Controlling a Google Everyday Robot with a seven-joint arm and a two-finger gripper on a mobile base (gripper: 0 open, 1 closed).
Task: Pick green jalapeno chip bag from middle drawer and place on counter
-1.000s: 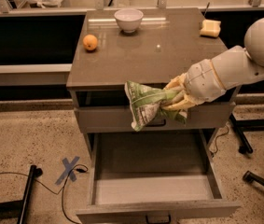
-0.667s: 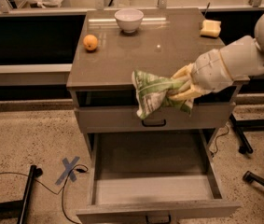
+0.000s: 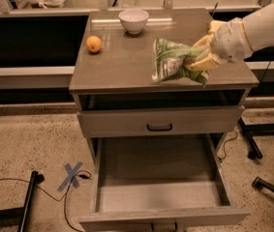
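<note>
The green jalapeno chip bag (image 3: 169,61) hangs crumpled in my gripper (image 3: 197,58), which is shut on its right side. The gripper holds the bag over the front right part of the counter (image 3: 122,64); I cannot tell whether the bag's lower edge touches the top. The white arm reaches in from the right edge of the camera view. The middle drawer (image 3: 158,178) is pulled far out below, and its pale floor is bare. The yellow block at the counter's back right is partly hidden behind the arm.
A white bowl (image 3: 133,20) stands at the back of the counter and an orange (image 3: 94,44) lies at its left. A shut drawer front with a black loop handle (image 3: 159,127) is above the open drawer. Chair legs (image 3: 267,178) stand at the right; cables and blue tape mark (image 3: 71,175) lie on the floor at left.
The gripper has lifted the chip bag from in front of the upper drawer up and over the counter's front right part.
</note>
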